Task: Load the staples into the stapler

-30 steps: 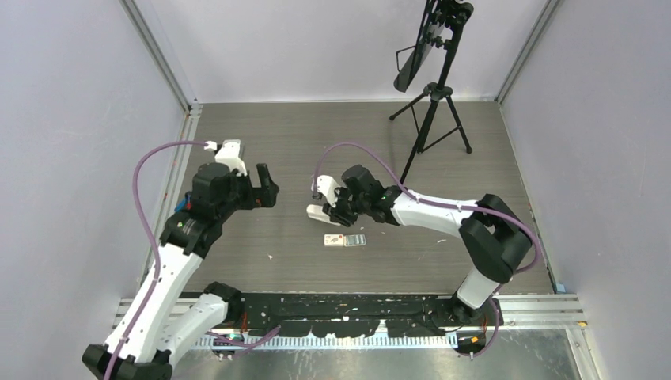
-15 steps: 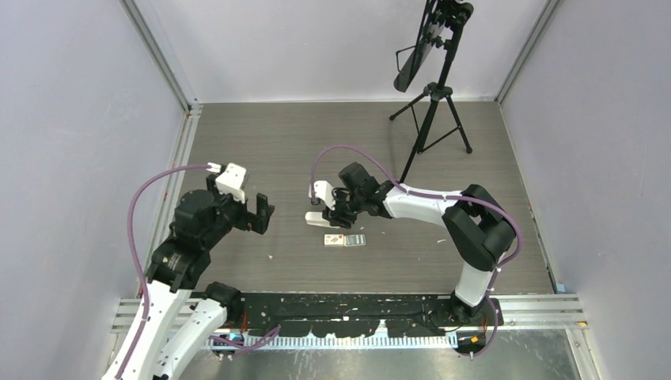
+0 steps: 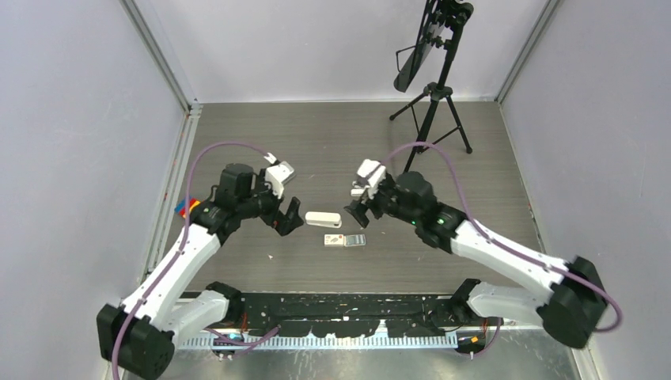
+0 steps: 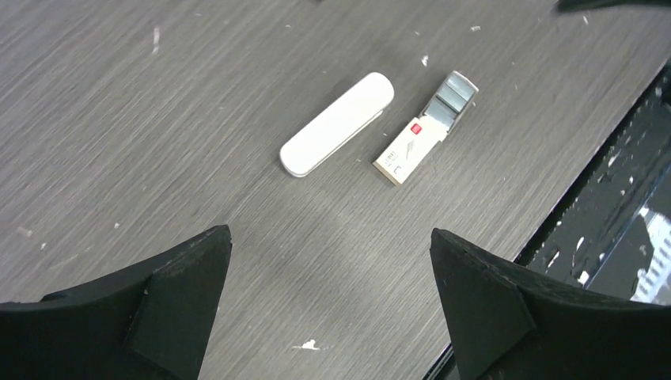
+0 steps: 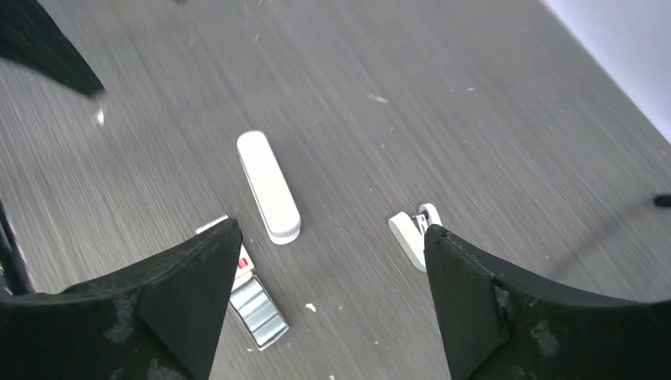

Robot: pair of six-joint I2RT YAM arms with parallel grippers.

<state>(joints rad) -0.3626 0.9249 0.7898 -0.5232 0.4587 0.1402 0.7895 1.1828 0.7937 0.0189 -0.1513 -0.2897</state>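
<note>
The stapler, slim, white and closed, lies flat on the grey table. It also shows in the left wrist view as the stapler and in the right wrist view as the stapler. Just in front of it lies the staples box, white with a red mark, its tray pulled out with silvery staples in it. My left gripper hovers open just left of the stapler, nothing between its fingers. My right gripper hovers open to the right of it, also with nothing in it.
A short, stubby white staple remover lies right of the stapler, under my right gripper. A black tripod with a tilted panel stands at the back right. A small coloured object lies at the left edge. A black rail runs along the near edge.
My right gripper has set the stapler down on the table, opened and drawn back to the right. My left arm has swung right, close to the stapler.
</note>
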